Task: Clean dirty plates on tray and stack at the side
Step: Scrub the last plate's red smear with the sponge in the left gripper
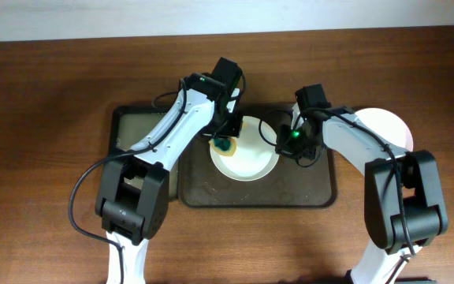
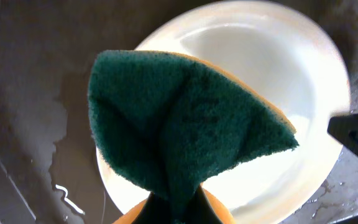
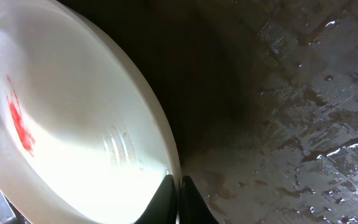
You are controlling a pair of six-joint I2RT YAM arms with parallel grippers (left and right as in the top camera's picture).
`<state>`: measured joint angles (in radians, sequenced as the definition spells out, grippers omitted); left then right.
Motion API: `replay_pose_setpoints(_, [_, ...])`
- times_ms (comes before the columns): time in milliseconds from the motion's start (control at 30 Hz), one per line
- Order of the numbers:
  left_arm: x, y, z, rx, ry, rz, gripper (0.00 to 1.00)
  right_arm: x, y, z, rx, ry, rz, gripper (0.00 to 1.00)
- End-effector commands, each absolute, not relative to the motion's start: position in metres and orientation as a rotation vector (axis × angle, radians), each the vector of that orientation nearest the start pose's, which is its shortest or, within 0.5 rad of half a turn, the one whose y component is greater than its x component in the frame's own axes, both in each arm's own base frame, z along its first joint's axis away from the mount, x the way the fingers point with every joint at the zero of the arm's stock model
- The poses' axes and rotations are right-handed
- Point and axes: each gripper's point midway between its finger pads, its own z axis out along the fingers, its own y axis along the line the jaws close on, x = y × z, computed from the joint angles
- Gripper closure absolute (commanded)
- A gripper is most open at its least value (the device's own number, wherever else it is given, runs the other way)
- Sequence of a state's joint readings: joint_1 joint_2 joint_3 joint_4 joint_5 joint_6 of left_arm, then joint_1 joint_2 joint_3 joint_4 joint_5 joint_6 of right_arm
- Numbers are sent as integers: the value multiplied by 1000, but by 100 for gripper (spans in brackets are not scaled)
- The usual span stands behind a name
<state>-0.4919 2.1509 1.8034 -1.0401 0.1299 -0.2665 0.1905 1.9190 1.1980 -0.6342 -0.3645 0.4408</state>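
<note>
One white plate lies on the dark brown tray. My left gripper is shut on a green sponge with an orange back, held just over the plate's left part. In the left wrist view the sponge fans out from the gripper and covers much of the plate. My right gripper is shut on the plate's right rim. The right wrist view shows its gripper pinching the rim, and a red smear on the plate.
A smaller black tray sits left of the brown tray, partly under my left arm. A pale plate rests on the table to the right of the tray. The tray floor is wet.
</note>
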Motion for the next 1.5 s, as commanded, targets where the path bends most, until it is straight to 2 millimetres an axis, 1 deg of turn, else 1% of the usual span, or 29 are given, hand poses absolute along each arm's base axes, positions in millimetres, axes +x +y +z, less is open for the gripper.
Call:
replay_pose_setpoints(0, [395, -238, 54, 346, 2980, -277, 100, 363, 133, 12, 305, 2980, 607, 96])
replay_pose_setpoints(100, [399, -240, 41, 346, 2977, -278, 100, 359, 132, 8, 311, 2993, 603, 96])
replay_pose_setpoints(133, [402, -238, 35, 340, 2979, -254, 100, 358, 132, 8, 310, 2994, 603, 96])
replay_pose_setpoints(233, [411, -224, 26, 289, 2963, -110, 100, 360, 132, 8, 308, 2987, 604, 96])
replay_pose_setpoints(267, [413, -222, 25, 286, 2955, -91, 100, 360, 132, 8, 308, 2987, 604, 96])
replay_pose_setpoints(400, [417, -224, 17, 285, 2950, -92, 100, 362, 133, 9, 305, 2980, 607, 96])
replay_pose_setpoints(433, [416, -224, 10, 287, 2961, -86, 100, 362, 133, 9, 304, 2977, 608, 96])
replay_pose_setpoints(500, [414, -222, -3, 291, 2988, -70, 100, 362, 133, 9, 304, 2977, 608, 96])
replay_pose_setpoints(567, [412, -223, -20, 294, 3011, -69, 100, 362, 133, 9, 304, 2976, 608, 96])
replay_pose_setpoints(600, [410, -227, -27, 298, 3026, -99, 100, 362, 133, 9, 304, 2976, 608, 96])
replay_pose_setpoints(633, [408, -230, -29, 301, 3037, -126, 100, 362, 133, 9, 303, 2977, 608, 96])
replay_pose_setpoints(667, [402, -236, -35, 309, 3065, -185, 100, 362, 133, 9, 303, 2977, 608, 96])
replay_pose_setpoints(700, [398, -241, -36, 323, 3076, -224, 100, 362, 133, 9, 302, 2977, 608, 96])
replay_pose_setpoints(867, [388, -256, -39, 385, 3072, -209, 100, 358, 142, 7, 254, 2988, 603, 96])
replay_pose_setpoints(900, [388, -255, -42, 393, 3067, -183, 100, 358, 142, 7, 250, 2989, 589, 96])
replay_pose_setpoints(933, [385, -250, -48, 399, 3071, -128, 100, 358, 140, 6, 251, 2993, 563, 96])
replay_pose_setpoints(1067, [368, -240, -66, 402, 3113, -98, 100, 357, 139, 5, 242, 2997, 562, 96])
replay_pose_setpoints(1100, [361, -238, -74, 406, 3131, -109, 100, 357, 139, 5, 242, 2997, 562, 96])
replay_pose_setpoints(1133, [354, -241, -76, 408, 3151, -150, 100, 357, 139, 5, 242, 2997, 562, 96])
replay_pose_setpoints(1200, [342, -255, -74, 414, 3195, -309, 100, 357, 139, 5, 242, 2997, 563, 96])
replay_pose_setpoints(1233, [335, -267, -70, 420, 3214, -440, 100, 357, 140, 5, 242, 2997, 563, 96])
replay_pose_setpoints(1300, [325, -285, -61, 411, 3232, -663, 100, 357, 139, 5, 242, 2997, 563, 96])
replay_pose_setpoints(1400, [322, -297, -49, 385, 3229, -873, 100, 357, 140, 5, 242, 2996, 563, 96])
replay_pose_setpoints(1433, [322, -306, -37, 369, 3208, -1037, 100, 357, 140, 5, 242, 2996, 563, 96])
replay_pose_setpoints(1467, [323, -313, -26, 356, 3183, -1160, 100, 357, 140, 5, 241, 2996, 563, 96])
